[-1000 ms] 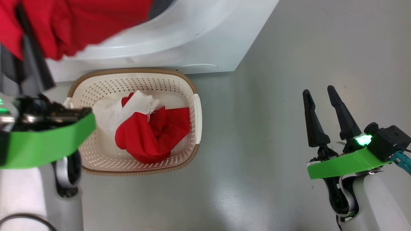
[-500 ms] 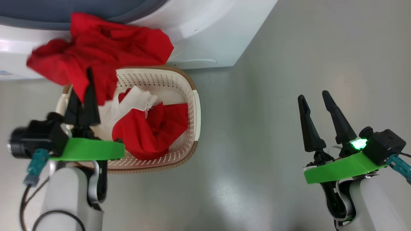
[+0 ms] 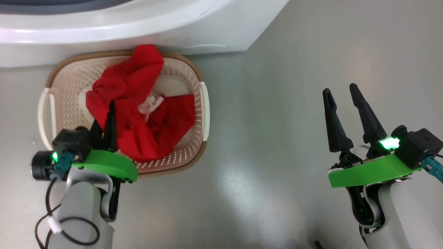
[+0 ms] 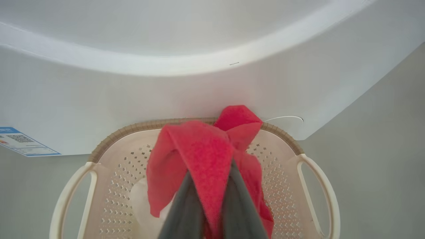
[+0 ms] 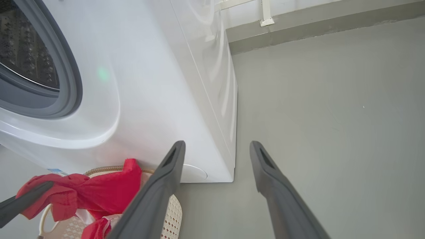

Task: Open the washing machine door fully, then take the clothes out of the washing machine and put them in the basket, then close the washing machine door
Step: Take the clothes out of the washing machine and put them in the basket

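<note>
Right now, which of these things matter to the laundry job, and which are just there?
Job: washing machine, basket, red clothes, left end effector gripping them.
Just there: grey floor, blue label, wall skirting, open right end effector.

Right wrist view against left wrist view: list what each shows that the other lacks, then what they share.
Right wrist view, not the left: the washing machine's grey gasket and steel drum, its side panel, the foot of the wall, and the open right gripper. Left wrist view, not the right: both side handles of the basket, and the left gripper seen close, shut on the clothes over the basket. Both: the red clothes, the basket's brown rim, the washer's white front, the grey floor.
</note>
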Controlling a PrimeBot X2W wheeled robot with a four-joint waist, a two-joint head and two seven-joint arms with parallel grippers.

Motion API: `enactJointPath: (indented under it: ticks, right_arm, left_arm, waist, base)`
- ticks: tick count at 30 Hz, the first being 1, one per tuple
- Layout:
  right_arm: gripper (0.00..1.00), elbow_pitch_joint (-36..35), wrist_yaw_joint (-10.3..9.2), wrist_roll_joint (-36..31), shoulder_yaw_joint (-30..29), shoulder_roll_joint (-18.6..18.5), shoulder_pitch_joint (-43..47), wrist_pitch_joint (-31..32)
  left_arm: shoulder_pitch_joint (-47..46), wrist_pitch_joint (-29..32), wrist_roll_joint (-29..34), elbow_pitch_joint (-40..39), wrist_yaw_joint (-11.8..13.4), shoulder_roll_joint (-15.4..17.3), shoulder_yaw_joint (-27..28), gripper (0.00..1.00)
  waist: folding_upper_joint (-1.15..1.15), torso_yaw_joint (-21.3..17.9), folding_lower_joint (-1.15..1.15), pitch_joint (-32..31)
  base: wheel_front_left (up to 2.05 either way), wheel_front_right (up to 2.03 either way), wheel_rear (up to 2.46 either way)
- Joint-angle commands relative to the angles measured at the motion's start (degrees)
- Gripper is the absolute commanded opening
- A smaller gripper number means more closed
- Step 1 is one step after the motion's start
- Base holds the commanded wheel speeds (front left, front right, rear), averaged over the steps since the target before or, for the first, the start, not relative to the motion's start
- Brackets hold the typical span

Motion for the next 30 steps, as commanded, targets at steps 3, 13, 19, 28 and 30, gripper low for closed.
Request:
enactJointPath:
  ticks: [3,13,19,28,30]
  right_arm:
    - [1.00,-1.50,0.43,0.68,1.15,0.14,-0.39,-0.36]
    - [1.00,-2.14,0.43,1.01,1.02,0.14,-1.72,-0.36]
    - [1.00,-2.40,0.43,0.94,0.68,0.14,-2.12,-0.36]
    - [1.00,-1.82,0.43,0.27,0.17,0.14,-2.29,-0.36]
    - [1.00,-1.65,0.43,0.12,0.24,0.14,-2.14,-0.36]
  left_arm:
    - [-1.49,-0.29,1.32,2.88,-0.80,1.46,1.61,0.00]
    - [-6.12,-0.29,3.08,10.05,-1.21,1.65,2.32,0.08]
    - [-8.35,-0.29,3.50,13.67,-1.17,1.94,2.86,0.36]
    - [-8.71,-0.29,2.88,14.25,-1.07,1.72,3.44,1.00]
    - [-8.37,-0.29,2.54,14.17,-1.15,1.66,3.62,1.00]
  waist:
    - [0.00,-0.69,0.00,2.68]
    - [0.00,-1.25,0.00,6.63]
    - [0.00,-1.21,0.00,8.00]
    - [0.00,-0.34,0.00,6.84]
    - [0.00,-0.14,0.00,6.04]
  base:
    - [0.00,0.00,0.00]
    - [0.00,0.00,0.00]
    - [0.00,0.00,0.00]
    - [0.00,0.00,0.00]
    - [0.00,0.00,0.00]
